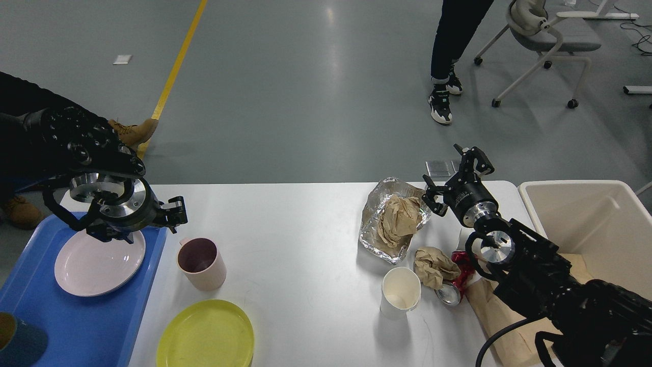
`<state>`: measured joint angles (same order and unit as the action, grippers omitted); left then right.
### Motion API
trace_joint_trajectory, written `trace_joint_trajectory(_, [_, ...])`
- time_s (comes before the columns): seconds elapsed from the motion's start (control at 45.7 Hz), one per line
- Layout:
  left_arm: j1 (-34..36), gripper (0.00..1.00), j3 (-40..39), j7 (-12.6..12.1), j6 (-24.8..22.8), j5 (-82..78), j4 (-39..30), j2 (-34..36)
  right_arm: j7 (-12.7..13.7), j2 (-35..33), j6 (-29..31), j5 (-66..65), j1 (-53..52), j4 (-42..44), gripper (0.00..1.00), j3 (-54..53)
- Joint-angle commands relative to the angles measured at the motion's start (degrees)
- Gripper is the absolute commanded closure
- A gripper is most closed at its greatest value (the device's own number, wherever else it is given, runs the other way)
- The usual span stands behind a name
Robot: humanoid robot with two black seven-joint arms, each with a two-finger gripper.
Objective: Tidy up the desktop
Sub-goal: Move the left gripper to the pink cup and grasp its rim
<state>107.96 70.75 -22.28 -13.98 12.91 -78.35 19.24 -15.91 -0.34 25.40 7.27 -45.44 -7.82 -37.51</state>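
The white desktop (305, 234) holds a pink mug (201, 262), a yellow plate (206, 334), a white paper cup (401, 291), a foil sheet (374, 229) with crumpled brown paper (400, 216), a brown paper ball (433, 265) and a crushed red can (455, 288). My left gripper (174, 214) hangs over the right edge of the blue tray, just up and left of the mug. It looks open and empty. My right gripper (455, 174) is open and empty, just right of the foil near the table's far edge.
The blue tray (61, 321) at the left holds a pink plate (99, 262) and a dark cup (15, 339). A cream bin (591, 224) stands at the right. A brown paper bag (496, 321) lies under my right arm. People's legs (451, 56) and a chair (545, 41) stand beyond the table.
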Motion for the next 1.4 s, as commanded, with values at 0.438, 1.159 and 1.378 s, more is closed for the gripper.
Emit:
trace_joint_trajectory(0.438, [-7.14,0.06,-1.32,0.31,-3.25,4.85,0.56,0.45,0.00,-0.01,0.00,0.02,0.00,0.00,0.00,0.06])
trace_joint_trajectory(1.159, [-20.59,0.07,-8.97,-0.83,-2.46,3.44,16.47,-0.87,0.00,-0.01,0.00,0.02,0.00,0.00,0.00,-0.02])
trace_joint_trajectory(1.378, [-22.44,0.07,-9.05,-1.01,-0.62,3.44,17.79,-2.45,0.00,-0.01,0.00,0.02,0.00,0.00,0.00,-0.02])
